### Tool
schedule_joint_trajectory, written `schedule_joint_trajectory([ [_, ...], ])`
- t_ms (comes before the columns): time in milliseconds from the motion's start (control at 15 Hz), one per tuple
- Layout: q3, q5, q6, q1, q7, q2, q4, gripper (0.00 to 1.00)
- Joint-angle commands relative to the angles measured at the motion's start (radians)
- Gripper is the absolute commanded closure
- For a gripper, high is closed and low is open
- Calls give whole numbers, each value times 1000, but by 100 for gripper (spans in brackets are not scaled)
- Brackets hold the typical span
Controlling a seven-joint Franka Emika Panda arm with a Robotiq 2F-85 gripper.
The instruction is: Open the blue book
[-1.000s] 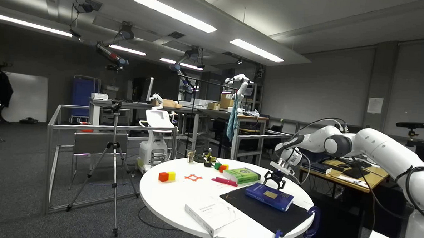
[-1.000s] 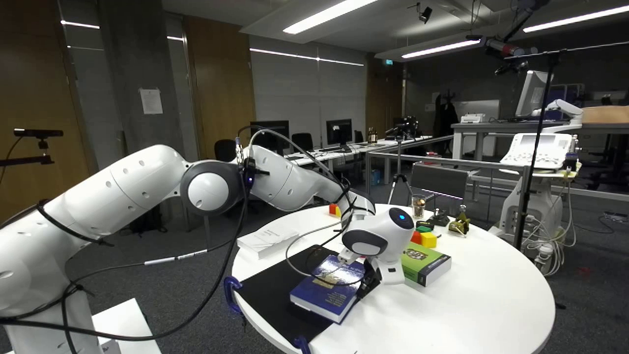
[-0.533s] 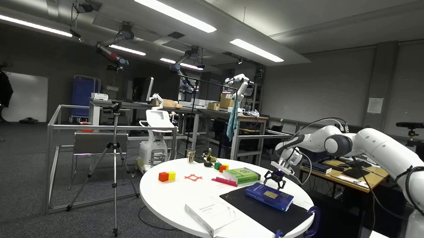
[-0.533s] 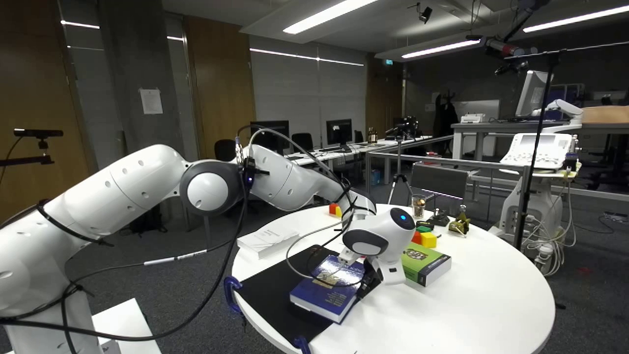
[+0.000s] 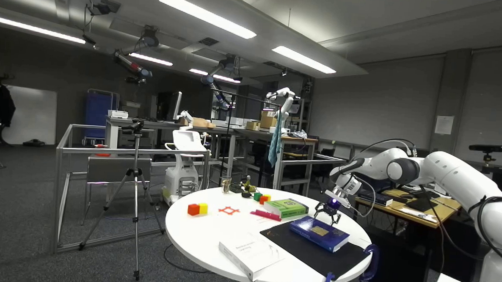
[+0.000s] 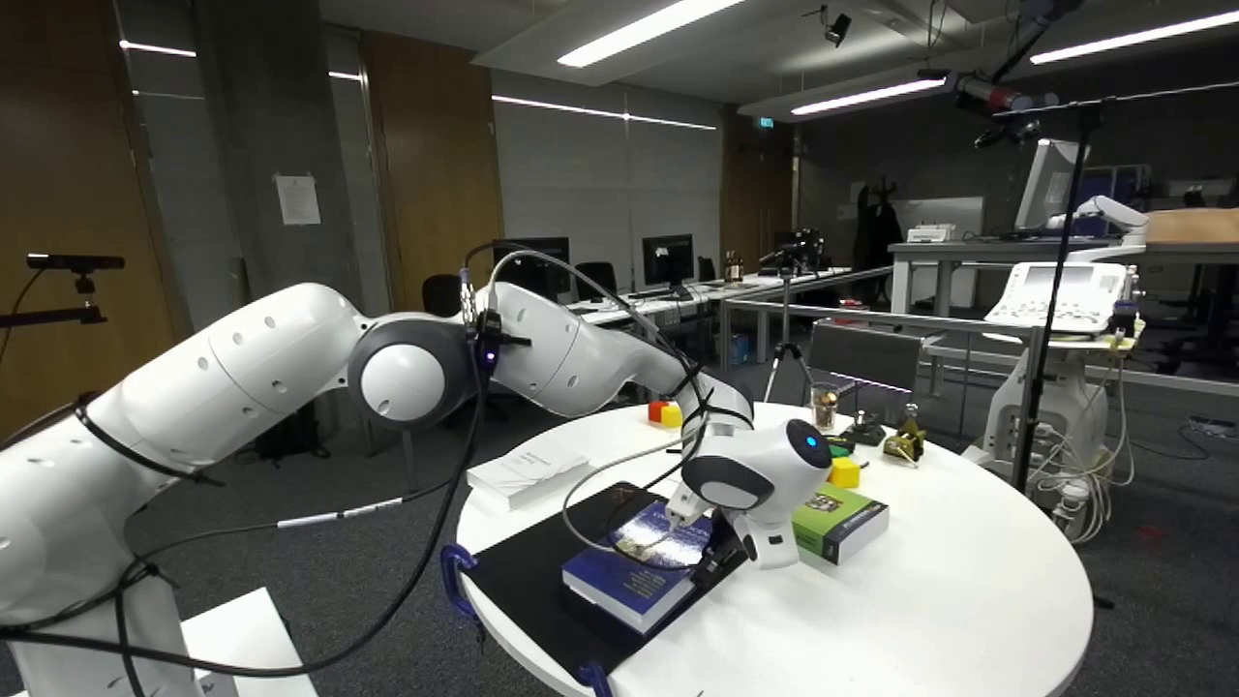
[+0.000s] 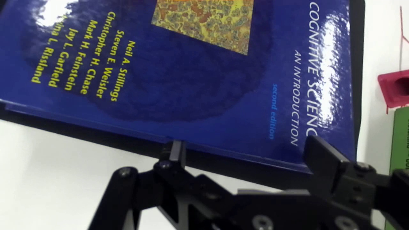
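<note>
A: The hand (image 7: 246, 148) stands at the fore-edge of the blue book (image 7: 191, 89), its fingers (image 7: 321, 156) spread well apart. Does it hold anything?

B: Nothing shows between them. In the wrist view one fingertip stands by the edge and the other overlaps the cover near the title; whether either touches, the pictures do not tell.

A: How far along is the task, then?

B: The approach looks done, the opening not begun. The book lies closed on the black mat (image 5: 313, 259), its spine turned away from the hand. What is left is to catch the cover, lift it and turn it over.

A: Is that the right edge?

B: It seems so, since that side lifts. With the fingers strung along it, one tip would probably do the prising, and a push could slide the whole book.

A: And room?

B: On the spine side the mat runs on toward the white book (image 5: 252, 254), near where the cover could land. Past the title end, the green book (image 6: 840, 523) makes a sideways sweep look tight. Behind the hand, the white surface (image 6: 929, 600) reaches out to its rim, so backing off that way seems easier.
</note>
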Motion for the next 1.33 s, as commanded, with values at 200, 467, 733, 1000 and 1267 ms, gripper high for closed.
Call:
schedule_joint_trajectory([
  [200, 45, 39, -86, -46, -45, -31, -17, 0],
  [467, 42, 34, -92, -46, -42, -51, -28, 0],
  [733, 38, 33, -87, -46, -46, -86, -42, 0],
  [1000, 41, 31, -95, -42, -44, -118, -34, 0],
  [1267, 51, 25, -100, -33, -40, -130, -24, 0],
])
